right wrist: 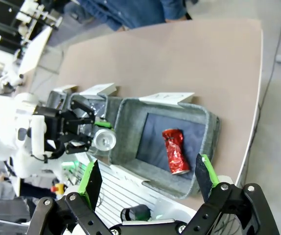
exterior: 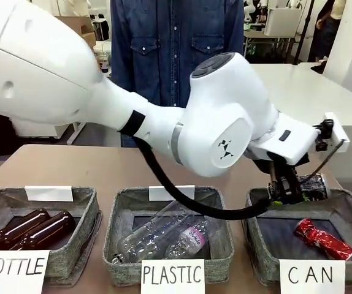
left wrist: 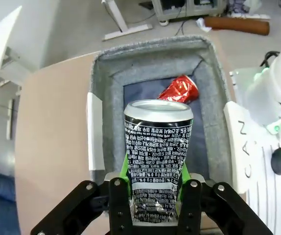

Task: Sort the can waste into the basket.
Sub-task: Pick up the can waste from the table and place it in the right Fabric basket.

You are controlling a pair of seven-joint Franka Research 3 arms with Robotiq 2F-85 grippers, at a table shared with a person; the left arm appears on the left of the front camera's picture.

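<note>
Can waste is what our left end effector (left wrist: 155, 188) has clamped between its green pads (left wrist: 124, 169): the dark can (left wrist: 157, 156) with silver ends, gripped low on its body so most of it juts clear over the CAN basket (left wrist: 214, 98), ready, we judge, to drop in. Below it the red can (left wrist: 178, 90) already lies on the basket's dark base. Our right end effector (right wrist: 148, 178) hangs above the worktop (right wrist: 179, 58) with jaws spread wide and nothing in them, out of the way.
</note>
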